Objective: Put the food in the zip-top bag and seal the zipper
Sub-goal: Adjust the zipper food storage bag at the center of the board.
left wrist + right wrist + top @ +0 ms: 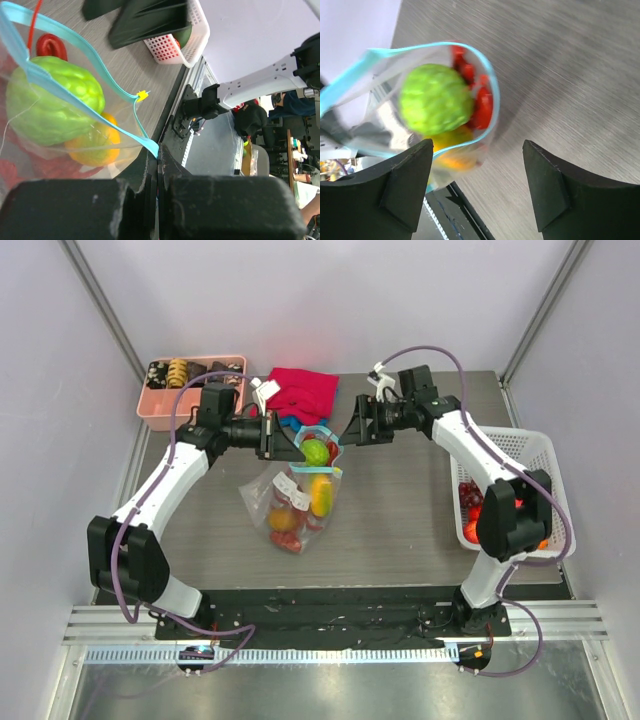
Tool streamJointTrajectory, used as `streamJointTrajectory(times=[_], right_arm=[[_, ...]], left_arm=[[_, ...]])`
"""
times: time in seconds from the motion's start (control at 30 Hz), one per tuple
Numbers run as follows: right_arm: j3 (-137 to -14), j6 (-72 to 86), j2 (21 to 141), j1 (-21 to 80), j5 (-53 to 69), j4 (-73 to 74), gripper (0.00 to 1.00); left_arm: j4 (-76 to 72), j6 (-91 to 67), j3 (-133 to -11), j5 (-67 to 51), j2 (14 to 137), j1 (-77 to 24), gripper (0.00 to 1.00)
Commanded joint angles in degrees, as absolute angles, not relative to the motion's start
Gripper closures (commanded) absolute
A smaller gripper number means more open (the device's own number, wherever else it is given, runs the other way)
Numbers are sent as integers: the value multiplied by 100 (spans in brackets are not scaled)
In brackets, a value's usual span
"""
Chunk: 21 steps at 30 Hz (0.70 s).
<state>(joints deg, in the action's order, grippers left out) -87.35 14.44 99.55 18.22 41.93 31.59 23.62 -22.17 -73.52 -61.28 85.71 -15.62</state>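
While the left gripper (pixel 156 167) pinches one end of the teal-blue zipper (pixel 85 60) with its fingers closed tight on the strip, the zip-top bag (pixel 290 505) sits at the centre of the top view with its mouth lifted and open. A green fruit (pixel 316 451) rests just inside that mouth, above a yellow-orange fruit (pixel 95 147) and red pieces. The right gripper (pixel 477 150), just right of the mouth, is spread wide. More red food (pixel 470 502) lies in the white basket (pixel 530 445) at the right edge.
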Motion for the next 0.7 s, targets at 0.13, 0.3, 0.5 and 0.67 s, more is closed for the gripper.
streamJointTrajectory(times=[0.13,0.3,0.5,0.67], right_arm=[[-8561,1739,10502,2179,4526,2515,33],[-8631,2092,10635,2232,4755,2224,44],[-8543,2223,10723,2224,4790,2223,51],[-8534,2136,10618,2171,4834,2302,98]], left_arm=[[1960,-2285,-7559,-6407,8367,-1600,100],[1942,-2285,-7506,-6381,8323,-1608,100],[1916,-2285,-7488,-6372,8341,-1635,100],[1907,-2294,-7532,-6381,8393,-1626,100]])
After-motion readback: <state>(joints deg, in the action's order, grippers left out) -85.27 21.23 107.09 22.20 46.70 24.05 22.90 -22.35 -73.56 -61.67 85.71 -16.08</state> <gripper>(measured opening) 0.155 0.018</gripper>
